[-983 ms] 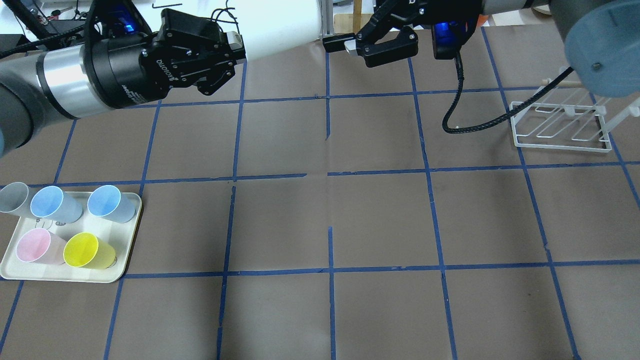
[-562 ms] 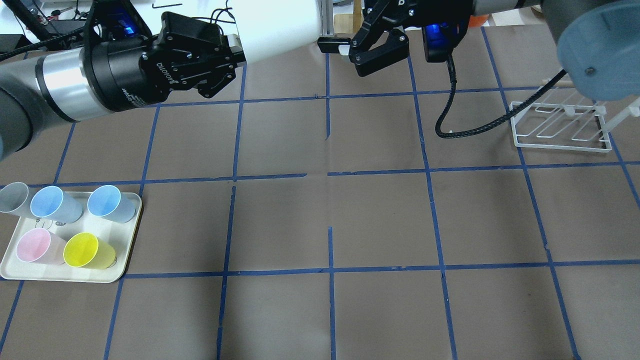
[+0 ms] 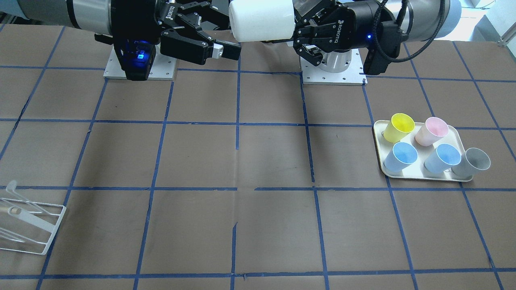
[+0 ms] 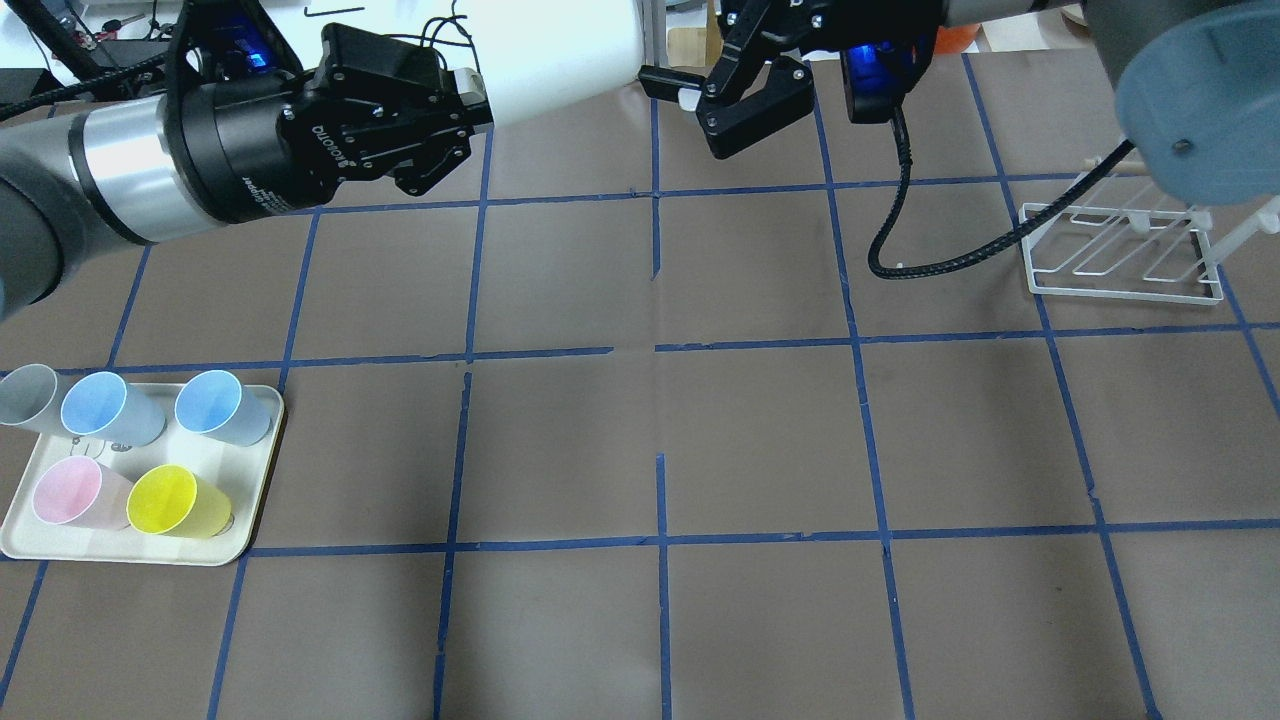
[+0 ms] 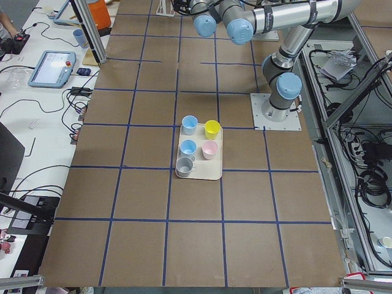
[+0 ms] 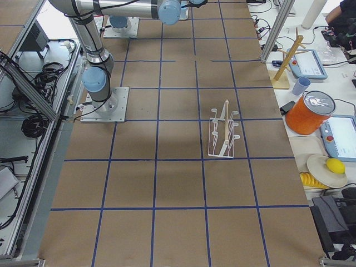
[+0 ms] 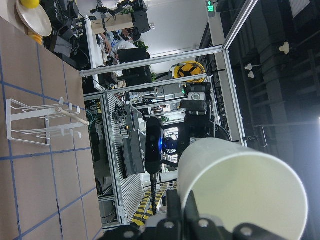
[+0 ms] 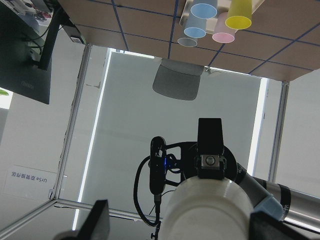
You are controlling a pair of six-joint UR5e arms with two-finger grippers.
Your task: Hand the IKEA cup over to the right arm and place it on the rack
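Jaws shut, the left gripper (image 4: 468,100) held the cup (image 4: 560,50); the right gripper (image 4: 686,113) gaped wide at its 3 o'clock — handover and rack (image 4: 1120,252) placement apparently undone.

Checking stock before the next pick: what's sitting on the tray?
On the tray stand a yellow cup, a pink cup, a blue cup, a second blue cup and, at one corner, a grey cup. The tray floor under each cup is covered, hiding anything beneath.
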